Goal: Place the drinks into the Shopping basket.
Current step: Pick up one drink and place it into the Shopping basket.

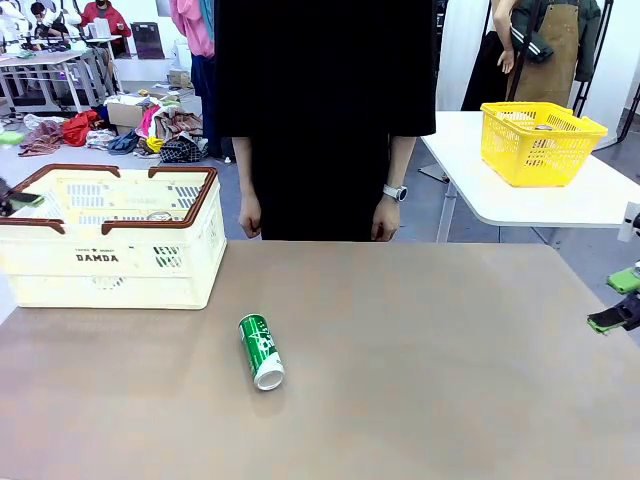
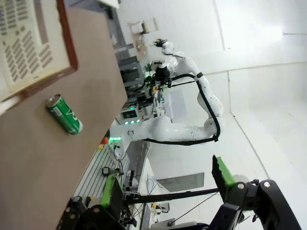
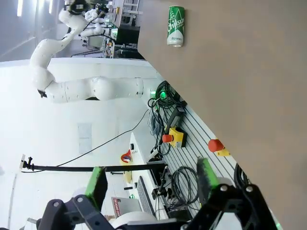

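A green drink can (image 1: 261, 351) with white lettering lies on its side on the brown table, left of centre. The same can appears in the left wrist view (image 2: 64, 114) and in the right wrist view (image 3: 176, 26). The cream Shopping basket (image 1: 60, 258) with brown rim stands at the table's left, a little behind the can; its corner (image 2: 33, 43) fills the upper left of the left wrist view. My left gripper (image 1: 14, 200) (image 2: 168, 184) hovers open at the basket's left end. My right gripper (image 1: 616, 302) (image 3: 151, 181) hangs open at the table's right edge, far from the can.
A person stands at the far edge with both hands (image 1: 385, 218) hanging down. A yellow mesh basket (image 1: 540, 140) sits on a white side table at back right. A small silvery round thing (image 1: 160, 215) lies inside the cream basket; what it is I cannot tell.
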Action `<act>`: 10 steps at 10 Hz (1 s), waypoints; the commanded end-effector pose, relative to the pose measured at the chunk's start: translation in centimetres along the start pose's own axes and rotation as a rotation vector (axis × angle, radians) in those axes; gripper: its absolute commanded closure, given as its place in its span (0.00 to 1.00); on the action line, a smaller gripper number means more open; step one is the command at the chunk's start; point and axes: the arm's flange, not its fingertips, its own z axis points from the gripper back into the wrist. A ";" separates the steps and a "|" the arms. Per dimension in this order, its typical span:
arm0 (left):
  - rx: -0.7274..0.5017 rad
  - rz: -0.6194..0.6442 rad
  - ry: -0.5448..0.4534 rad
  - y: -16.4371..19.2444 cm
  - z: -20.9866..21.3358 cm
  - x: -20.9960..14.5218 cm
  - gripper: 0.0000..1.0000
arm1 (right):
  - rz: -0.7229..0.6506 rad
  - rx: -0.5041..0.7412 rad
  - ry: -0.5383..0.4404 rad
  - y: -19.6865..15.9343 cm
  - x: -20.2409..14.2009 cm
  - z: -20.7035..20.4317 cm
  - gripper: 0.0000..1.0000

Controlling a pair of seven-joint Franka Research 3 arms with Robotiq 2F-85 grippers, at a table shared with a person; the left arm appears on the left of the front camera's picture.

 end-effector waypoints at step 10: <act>0.764 0.081 -0.041 -11.4 -28.5 -0.1 0.00 | -0.018 0.000 0.012 0.3 -0.1 0.3 0.00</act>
